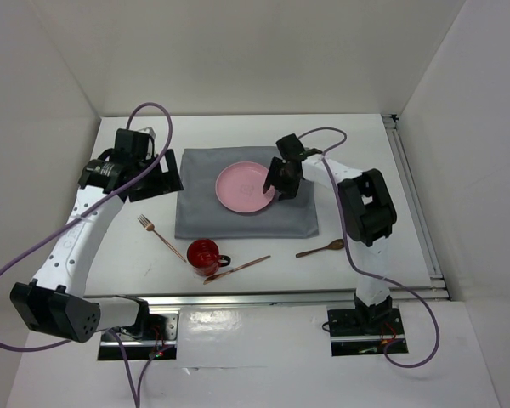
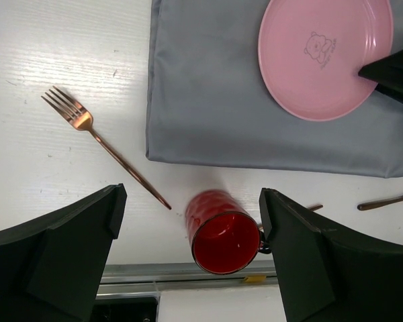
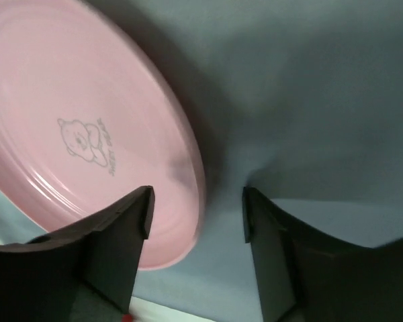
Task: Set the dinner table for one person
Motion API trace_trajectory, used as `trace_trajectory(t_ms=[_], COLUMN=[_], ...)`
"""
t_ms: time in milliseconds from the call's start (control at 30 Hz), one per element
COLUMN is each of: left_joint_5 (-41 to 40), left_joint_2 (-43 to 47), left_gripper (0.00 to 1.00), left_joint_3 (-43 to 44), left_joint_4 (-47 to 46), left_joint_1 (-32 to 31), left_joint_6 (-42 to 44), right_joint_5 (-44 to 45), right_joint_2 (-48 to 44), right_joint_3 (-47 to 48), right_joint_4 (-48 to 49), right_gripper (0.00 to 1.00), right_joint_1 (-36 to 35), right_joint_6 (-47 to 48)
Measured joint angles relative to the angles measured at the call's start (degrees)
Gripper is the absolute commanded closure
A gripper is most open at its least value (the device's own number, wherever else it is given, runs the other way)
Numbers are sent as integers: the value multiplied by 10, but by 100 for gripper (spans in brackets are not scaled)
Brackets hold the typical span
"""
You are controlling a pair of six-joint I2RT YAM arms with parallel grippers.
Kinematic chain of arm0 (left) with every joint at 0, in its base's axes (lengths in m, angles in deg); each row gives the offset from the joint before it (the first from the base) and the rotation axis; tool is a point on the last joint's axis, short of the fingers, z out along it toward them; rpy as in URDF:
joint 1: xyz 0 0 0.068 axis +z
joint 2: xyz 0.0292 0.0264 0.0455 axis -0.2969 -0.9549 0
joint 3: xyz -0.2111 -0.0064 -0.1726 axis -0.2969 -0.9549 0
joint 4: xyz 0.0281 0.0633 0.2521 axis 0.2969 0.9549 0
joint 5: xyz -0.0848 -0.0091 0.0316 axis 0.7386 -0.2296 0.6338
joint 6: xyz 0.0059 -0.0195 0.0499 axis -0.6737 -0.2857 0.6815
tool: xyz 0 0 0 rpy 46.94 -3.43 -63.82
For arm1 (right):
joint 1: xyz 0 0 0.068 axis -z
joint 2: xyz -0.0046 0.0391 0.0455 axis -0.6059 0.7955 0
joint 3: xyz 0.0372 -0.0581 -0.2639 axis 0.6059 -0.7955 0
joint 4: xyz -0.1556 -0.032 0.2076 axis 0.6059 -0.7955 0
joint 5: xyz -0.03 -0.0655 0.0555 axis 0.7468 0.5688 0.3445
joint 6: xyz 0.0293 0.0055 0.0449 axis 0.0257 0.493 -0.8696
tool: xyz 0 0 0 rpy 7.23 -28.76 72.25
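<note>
Across the middle of the dinner table (image 1: 263, 136), a wide, matte white rectangular top that fills most of the overhead view, lies a grey cloth placemat (image 1: 204, 217). A pink plate (image 1: 242, 187) with a small bear drawing sits flat on the far half of the mat, roughly centred.

The setting looks about a quarter done: mat and plate seem to be in place, and everything else waits off the mat on the near strip of the table. A copper fork (image 1: 160, 235) lies at an angle near the mat's near left corner. A red mug (image 1: 204, 255) stands upright just near of the mat's near edge. A slim copper utensil (image 1: 242, 268) (probably a knife, though too thin to be sure) lies slanted beside the mug. A copper spoon (image 1: 320, 249) lies to the right, near the mat's near right corner. By my reading, the cutlery needs squaring up beside the plate and the mug needs a spot above it.

The right gripper (image 1: 282, 183) sits low at the plate's right rim. Its jaws are parted, the rim lies between them with a gap showing, and nothing is pinched. The left gripper (image 1: 149, 178) hovers over the far left of the table, spread wide and empty.
</note>
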Motion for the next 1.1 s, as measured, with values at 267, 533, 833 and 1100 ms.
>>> trace_trajectory(t_ms=[267,533,833,1100], left_joint_5=[-11,-86,-61,-39], left_joint_2=[1,-2,-20,-10], left_gripper=[0,0,0,0], left_joint_3=[5,67,90,59], left_joint_4=[8,32,51,51], left_joint_1=[3,9,73,100], left_joint_6=[2,15,-17,-17], right_joint_5=[60,44,31,28], right_joint_2=[-58,-218,-116,-87], right_joint_3=[9,-20,1,1], right_joint_4=[-40,7,6,4], right_gripper=[21,21,15,30], right_joint_1=[-37,-169,-326,-330], right_joint_6=[32,167,270,290])
